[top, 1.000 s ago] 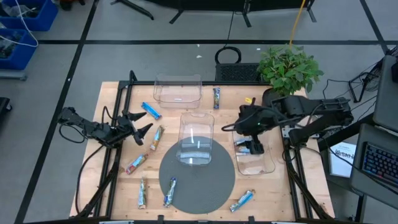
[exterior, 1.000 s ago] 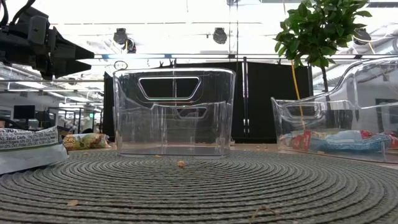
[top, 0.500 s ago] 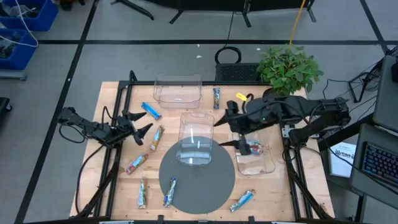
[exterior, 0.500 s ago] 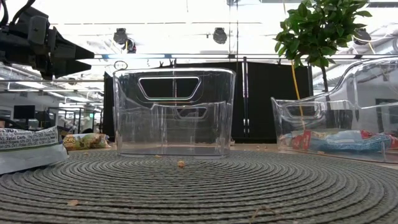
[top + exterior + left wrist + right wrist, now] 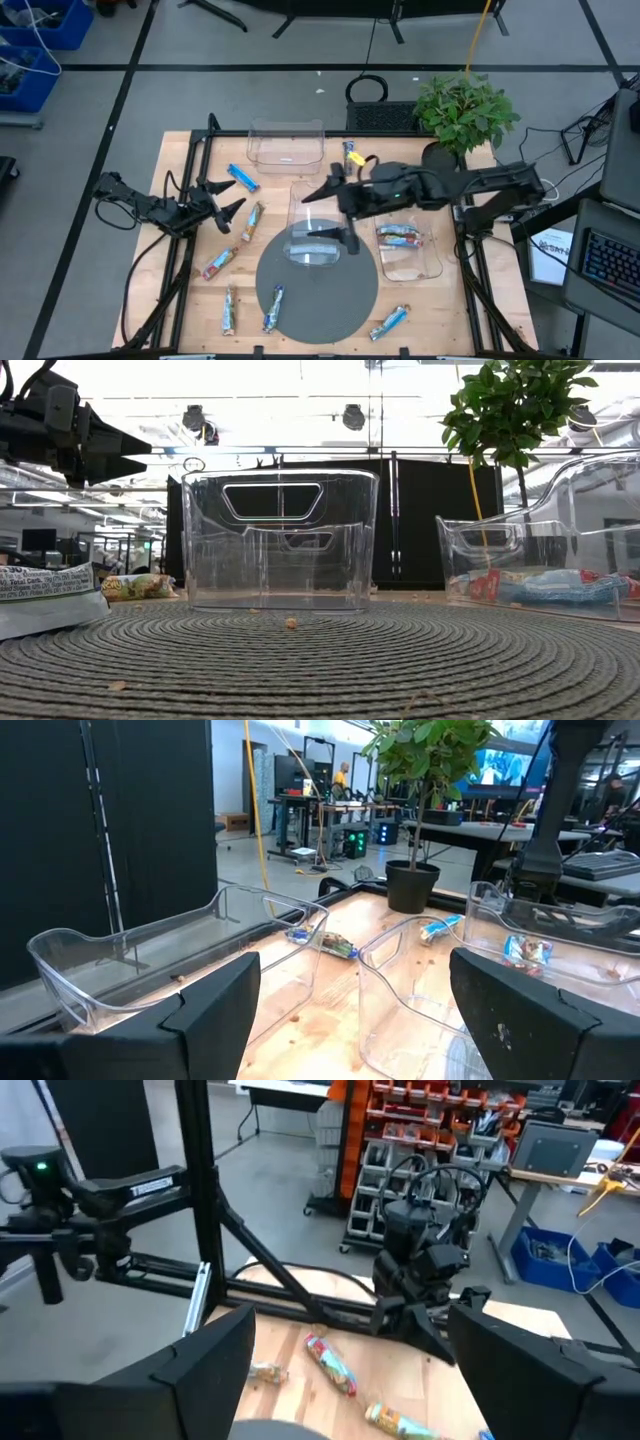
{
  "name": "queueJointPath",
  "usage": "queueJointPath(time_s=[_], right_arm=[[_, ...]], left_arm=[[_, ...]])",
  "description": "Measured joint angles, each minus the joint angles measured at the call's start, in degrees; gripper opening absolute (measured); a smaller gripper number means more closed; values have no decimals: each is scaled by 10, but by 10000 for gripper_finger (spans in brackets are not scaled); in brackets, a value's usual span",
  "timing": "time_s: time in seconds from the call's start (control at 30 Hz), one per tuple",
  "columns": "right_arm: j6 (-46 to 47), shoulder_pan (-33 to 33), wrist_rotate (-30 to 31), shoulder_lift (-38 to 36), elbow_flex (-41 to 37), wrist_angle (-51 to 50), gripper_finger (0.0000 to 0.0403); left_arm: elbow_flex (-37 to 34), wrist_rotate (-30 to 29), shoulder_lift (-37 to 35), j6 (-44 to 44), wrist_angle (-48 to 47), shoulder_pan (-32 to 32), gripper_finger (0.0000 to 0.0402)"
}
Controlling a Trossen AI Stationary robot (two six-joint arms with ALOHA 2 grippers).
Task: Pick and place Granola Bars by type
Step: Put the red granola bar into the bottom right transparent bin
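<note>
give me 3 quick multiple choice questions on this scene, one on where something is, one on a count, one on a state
1. Where is the right hand?
A. over the middle bin
B. over the plant
C. off the table

2. How many clear bins are on the table?
A. one
B. three
C. five

3. What state is the left hand in?
A. shut on a bar
B. open, holding nothing
C. out of view

Answers:
1. A: in the high view its fingers spread above the middle bin.
2. B: the far bin, the middle bin and the right bin.
3. B: its fingers stand apart over bare table, near a bar.
</note>
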Motion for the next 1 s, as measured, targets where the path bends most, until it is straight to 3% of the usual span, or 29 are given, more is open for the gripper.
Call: queueJointPath(time_s=[0.27, 0.47, 0.7, 1.0], right_arm=[[1, -19, 17, 83, 0, 118, 322], [29, -35, 17, 123, 0, 153, 322], [23, -42, 44, 139, -1, 166, 322], [17, -45, 76, 134, -1, 187, 322]], left_arm=[[0, 0, 0, 0, 0, 0, 324], [0, 0, 0, -2, 1, 0, 324], [0, 12, 0, -78, 2, 0, 324], [61, 105, 22, -7, -34, 0, 324]])
